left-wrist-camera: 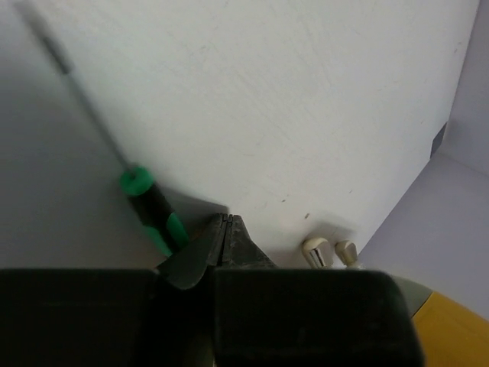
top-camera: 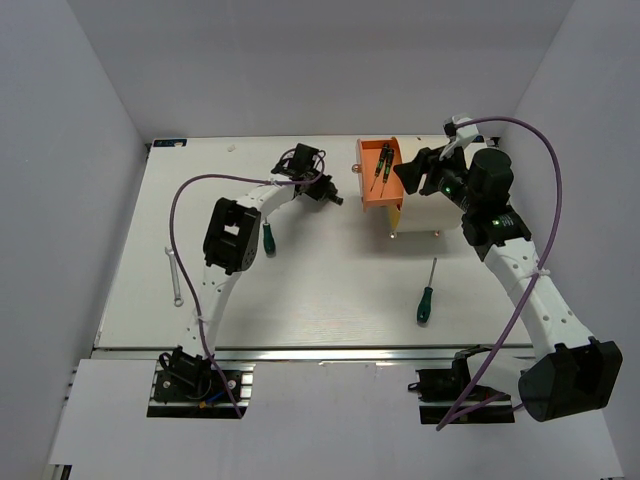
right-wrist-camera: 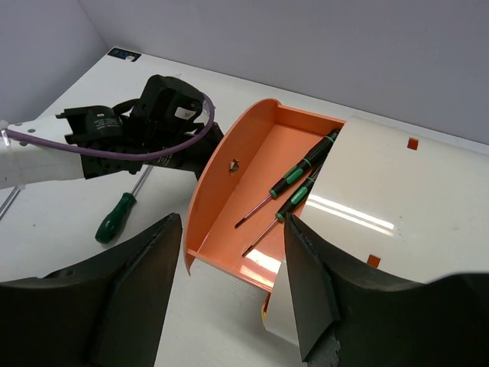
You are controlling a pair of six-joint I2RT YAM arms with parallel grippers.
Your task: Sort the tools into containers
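The orange drawer (top-camera: pixel 378 190) stands pulled out of the white drum (top-camera: pixel 432 208), with two black-and-green screwdrivers (right-wrist-camera: pixel 294 183) lying in it. My right gripper (right-wrist-camera: pixel 233 222) is open and empty, hovering above the drawer's near end (top-camera: pixel 420 172). My left gripper (top-camera: pixel 328 192) is shut and empty, low over the table just left of the drawer's brass knob (top-camera: pixel 357 167). A black-and-green screwdriver (left-wrist-camera: pixel 153 212) lies just left of its fingertips (left-wrist-camera: pixel 229 229). A green screwdriver (top-camera: pixel 268 238) lies beside the left arm. Another screwdriver (top-camera: pixel 427 293) lies in front of the drum. The silver wrench (top-camera: pixel 173 275) lies at the left. The grey-green drawer is out of view.
Pale drum feet (left-wrist-camera: pixel 317 252) show just right of my left gripper. White walls close the table at the back and sides. A purple cable (top-camera: pixel 190 200) loops over the left arm and another over the right arm (top-camera: pixel 545 170).
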